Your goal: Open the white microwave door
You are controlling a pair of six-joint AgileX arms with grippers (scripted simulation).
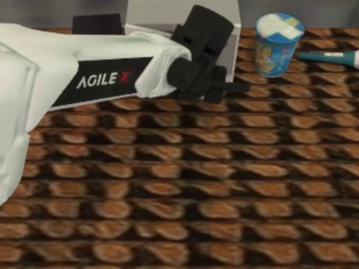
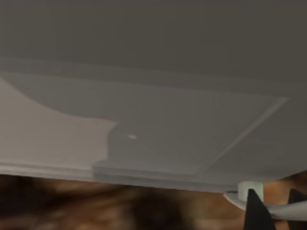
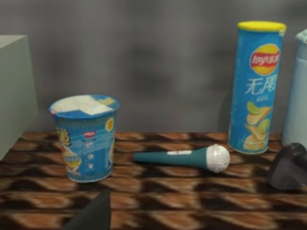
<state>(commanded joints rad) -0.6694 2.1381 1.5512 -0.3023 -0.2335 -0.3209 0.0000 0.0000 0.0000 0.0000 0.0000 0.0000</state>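
The white microwave [image 1: 162, 11] stands at the table's back middle. Its door [image 2: 168, 120], with the large grey window, fills the left wrist view and lies flush with the body. My left arm reaches in from the left. My left gripper [image 1: 238, 87] is at the door's right end. There its two dark fingertips straddle the slim white handle [image 2: 288, 208], and the gripper [image 2: 273, 199] is shut on it. My right arm is outside the top view. A single dark finger [image 3: 96, 213] of its gripper shows, with wide bare room beside it.
A black box [image 1: 95, 23] sits left of the microwave. To the right stand a blue noodle cup [image 1: 277, 45] and a teal microphone [image 1: 328, 56]. The right wrist view adds a tall blue crisp can [image 3: 254, 86] and a dark rounded object [image 3: 288, 165].
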